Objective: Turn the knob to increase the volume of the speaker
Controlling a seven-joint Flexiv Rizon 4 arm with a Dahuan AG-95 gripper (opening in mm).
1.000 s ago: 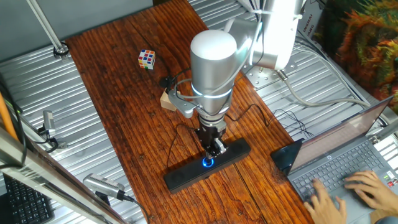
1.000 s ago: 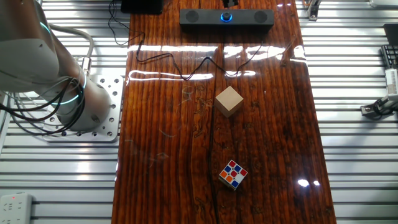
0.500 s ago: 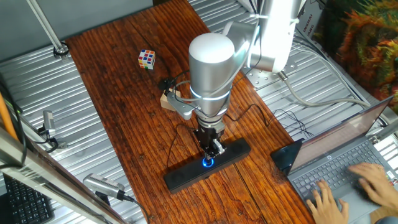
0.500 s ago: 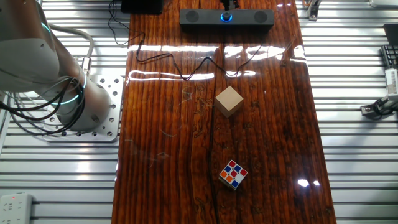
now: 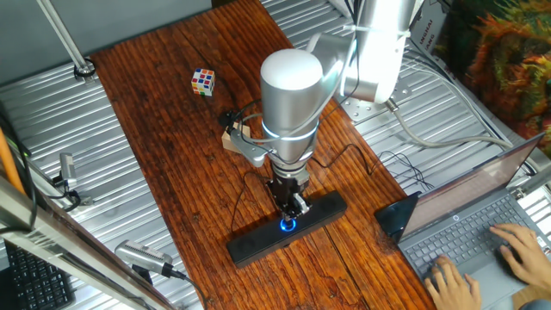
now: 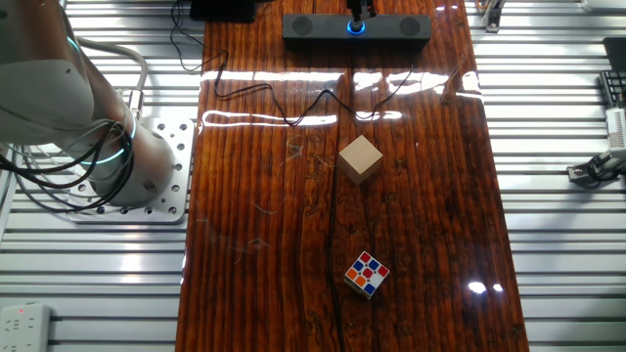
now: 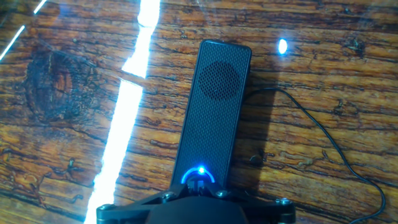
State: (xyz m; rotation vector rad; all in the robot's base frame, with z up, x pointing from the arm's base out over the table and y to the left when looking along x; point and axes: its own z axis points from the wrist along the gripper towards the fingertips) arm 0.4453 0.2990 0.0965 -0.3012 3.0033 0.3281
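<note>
Long black mesh-faced soundbar speaker [image 5: 287, 227], lower centre of the frame on the wooden table [image 5: 172, 129]; small blue-ringed round knob [image 7: 198, 176] at its middle. My two-finger gripper [image 5: 293, 209] sits right over the knob; whether it's clamped, I cannot tell. I judge the knob stiff, smooth and small, best pinched by its rim; the light bar may slide.

The long black speaker bar [image 5: 287, 226] has a face of tiny dots, like a net. A small round knob [image 7: 198, 177] on it glows bright blue. A thin black cable [image 7: 323, 139] runs from the bar. The wooden table top [image 6: 421, 225] is reddish brown with dark stripes and shiny white light marks. A little puzzle cube [image 6: 367, 274] has white, red, orange and blue squares. A plain wooden block [image 6: 360, 158] is pale tan. The big robot arm [image 5: 291, 95] is silver grey.
</note>
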